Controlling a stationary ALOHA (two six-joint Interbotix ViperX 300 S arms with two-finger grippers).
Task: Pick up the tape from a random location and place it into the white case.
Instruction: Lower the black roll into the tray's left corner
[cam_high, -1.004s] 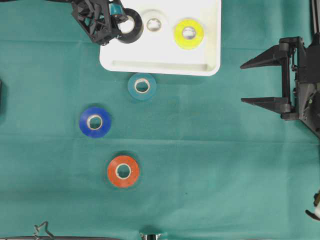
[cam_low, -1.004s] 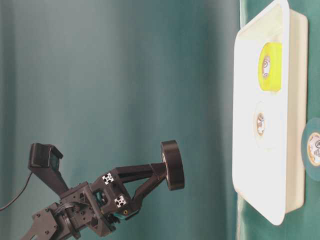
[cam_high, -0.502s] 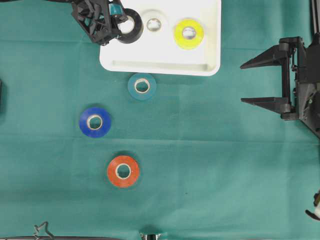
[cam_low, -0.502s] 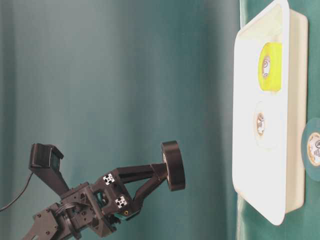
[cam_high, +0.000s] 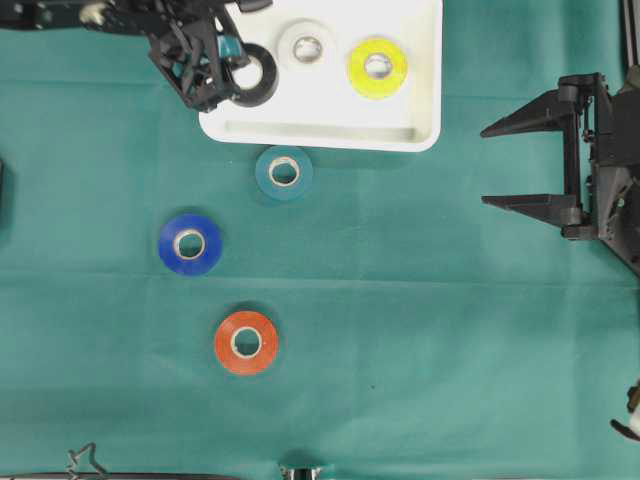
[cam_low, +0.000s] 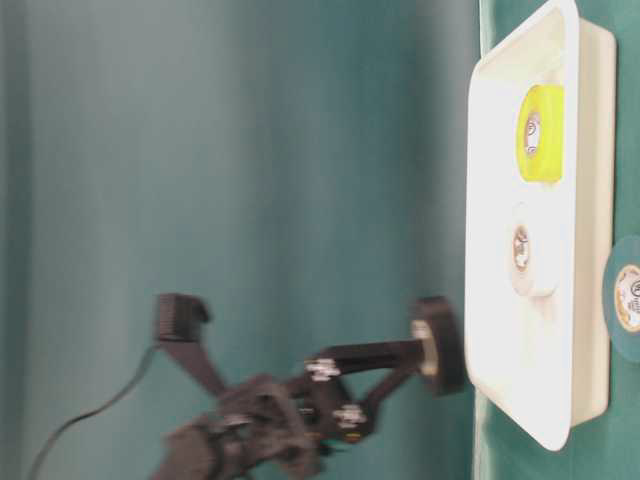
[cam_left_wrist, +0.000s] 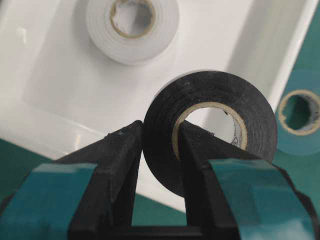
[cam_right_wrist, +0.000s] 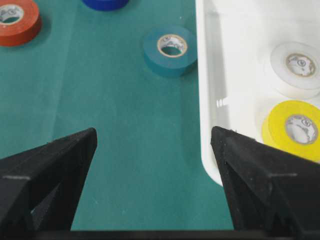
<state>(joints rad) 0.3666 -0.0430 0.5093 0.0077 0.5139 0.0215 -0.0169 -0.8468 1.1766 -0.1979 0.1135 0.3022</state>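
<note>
My left gripper (cam_high: 238, 72) is shut on a black tape roll (cam_high: 266, 88), one finger outside the roll and one through its hole. The roll hangs just above the left end of the white case (cam_high: 320, 125). In the left wrist view the black tape (cam_left_wrist: 210, 95) sits between the fingers (cam_left_wrist: 120, 160), over the case floor (cam_left_wrist: 60, 65). From table level the tape (cam_low: 445, 345) is almost at the case rim (cam_low: 590, 250). My right gripper (cam_high: 490, 165) stands open and empty to the right of the case, its tips (cam_right_wrist: 152, 137) over bare cloth.
Inside the case lie a white roll (cam_high: 307, 45) and a yellow roll (cam_high: 377, 67). On the green cloth in front of the case lie a teal roll (cam_high: 284, 172), a blue roll (cam_high: 190, 243) and an orange-red roll (cam_high: 246, 342).
My left gripper has dropped toward the case with the black tape and shifted slightly toward the front. The right arm has not moved.
</note>
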